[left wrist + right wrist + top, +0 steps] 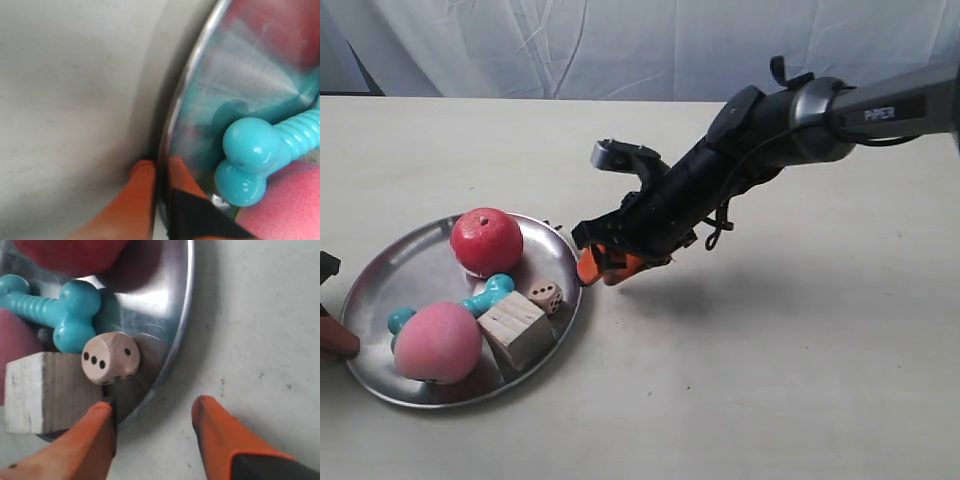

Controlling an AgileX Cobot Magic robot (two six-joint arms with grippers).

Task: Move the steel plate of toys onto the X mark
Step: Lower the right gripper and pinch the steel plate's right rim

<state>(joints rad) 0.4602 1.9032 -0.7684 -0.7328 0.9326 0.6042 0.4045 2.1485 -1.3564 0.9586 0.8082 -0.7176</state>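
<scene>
The steel plate (410, 265) lies on the table at the exterior view's lower left. It carries the red apple (485, 241), pink peach (437, 343), turquoise bone (485, 297), wooden cube (516, 328) and die (546, 296). My left gripper (159, 175) is shut on the plate's rim (172, 115), one orange finger outside and one inside, beside the bone (250, 155). My right gripper (155, 412) is open and straddles the opposite rim (182, 315), with one finger over the plate near the cube (45, 390) and die (111, 358). The X mark is out of view.
The right arm (760, 140) reaches in from the exterior view's right edge down to the plate. Bare pale table (770, 380) spreads to the right of and behind the plate. A white cloth (620, 45) hangs at the back.
</scene>
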